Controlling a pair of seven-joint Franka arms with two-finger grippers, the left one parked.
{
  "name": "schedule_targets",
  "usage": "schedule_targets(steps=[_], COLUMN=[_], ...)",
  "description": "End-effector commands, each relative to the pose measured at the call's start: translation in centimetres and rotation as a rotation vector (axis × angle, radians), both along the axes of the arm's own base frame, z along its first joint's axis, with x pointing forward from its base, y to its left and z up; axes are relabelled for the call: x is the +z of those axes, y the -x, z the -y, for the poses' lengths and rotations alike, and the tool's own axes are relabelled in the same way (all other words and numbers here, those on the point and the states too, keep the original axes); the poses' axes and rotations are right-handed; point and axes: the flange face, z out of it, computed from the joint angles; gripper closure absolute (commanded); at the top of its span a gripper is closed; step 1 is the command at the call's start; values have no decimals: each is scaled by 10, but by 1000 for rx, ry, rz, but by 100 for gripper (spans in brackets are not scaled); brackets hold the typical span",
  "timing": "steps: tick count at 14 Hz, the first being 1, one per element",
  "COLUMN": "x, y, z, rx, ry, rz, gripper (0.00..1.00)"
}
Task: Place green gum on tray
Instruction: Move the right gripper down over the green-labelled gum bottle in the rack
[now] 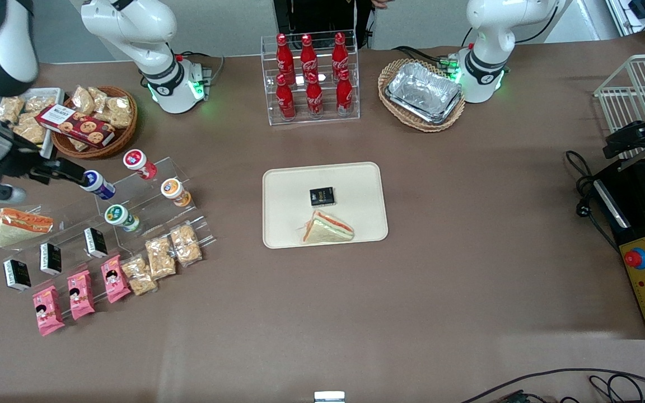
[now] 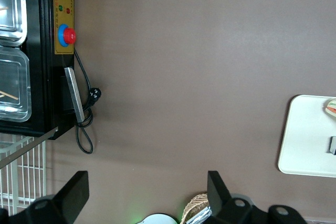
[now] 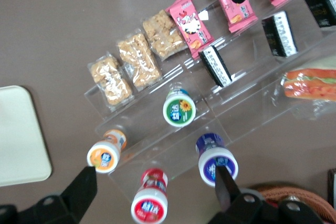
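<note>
The green gum is a small white bottle with a green-ringed lid. It lies on the middle step of a clear acrylic stand and also shows in the right wrist view. My gripper hangs open and empty high above the stand, at the working arm's end of the table. In the right wrist view the gripper has its fingers spread wide, with a red-lidded bottle between them and the green gum apart from them. The cream tray lies mid-table and holds a sandwich and a small black box. Its edge shows in the right wrist view.
Blue-lidded, orange-lidded and red-lidded bottles share the stand with black boxes, pink packets, snack bars and a wrapped sandwich. A cookie basket, a cola rack and a basket with foil trays stand farther back.
</note>
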Motion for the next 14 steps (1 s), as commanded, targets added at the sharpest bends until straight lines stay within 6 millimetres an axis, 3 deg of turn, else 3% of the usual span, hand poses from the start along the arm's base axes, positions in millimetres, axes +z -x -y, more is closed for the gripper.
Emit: schedule_targets(steps=[1, 8, 10, 14], x=[-52, -129, -153, -177], y=[-7, -34, -24, -15], z=[9, 16, 15, 14], rx=[55, 99, 99, 110], ry=[-4, -13, -10, -9], rz=[9, -18, -22, -20], gripper=[0, 0, 0, 0])
